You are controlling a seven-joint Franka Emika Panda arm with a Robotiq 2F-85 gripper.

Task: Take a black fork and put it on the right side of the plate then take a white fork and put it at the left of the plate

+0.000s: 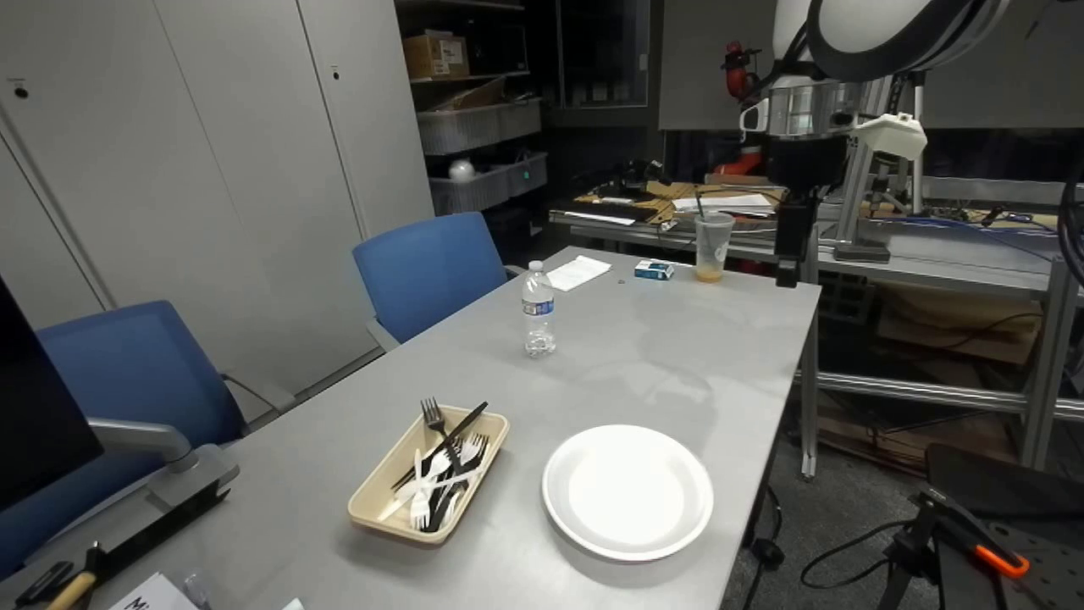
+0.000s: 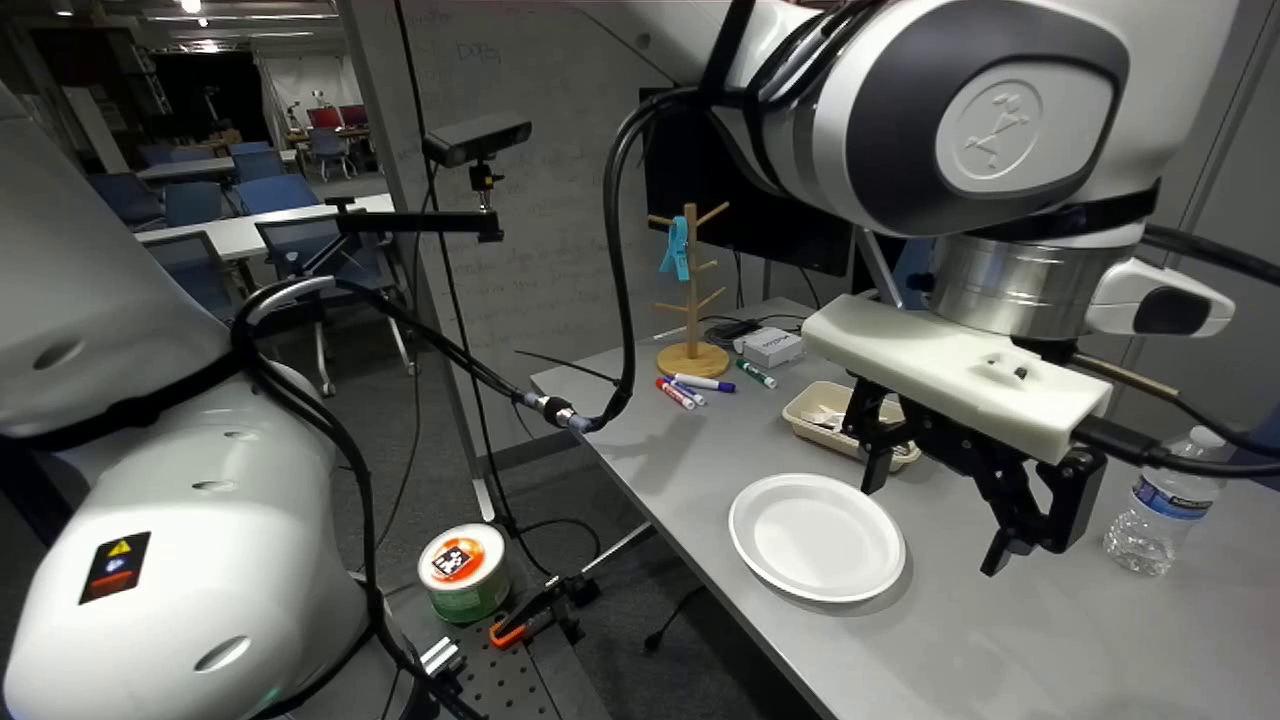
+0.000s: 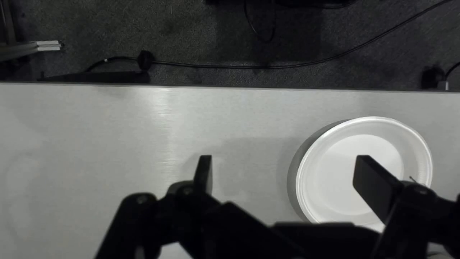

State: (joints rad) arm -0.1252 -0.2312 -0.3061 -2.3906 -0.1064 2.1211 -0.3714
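Several plastic utensils [image 1: 420, 508] lie heaped in the tan tray [image 1: 373, 501], left of bottom centre in an exterior view, and a black fork [image 1: 433, 415] is among them. No fork lies beside the plate [image 1: 627, 491], so the first step, fetching the black fork, looks to be the one in hand, at its approach. The end effector [image 2: 935, 520] hangs above the bench [image 2: 700, 460], right of centre in an exterior view, jaws spread wide with nothing between them; in the wrist view the plate sits at the right of the frame, partly hidden behind one jaw.

The next move should carry the end effector over to the tan tray, turn the jaws to straddle the fork's stem, and lower without pushing into the pile. Another black handle [image 1: 467, 422] crosses close by, so a careless pinch might bring up both. The white fork can wait for the second half.

The black fork looks slim and plastic, black all over, its tines reaching past the tan tray's rim at the upper left; its lower end is lost in the tangle. The plate is round, plain white and shallow-rimmed.
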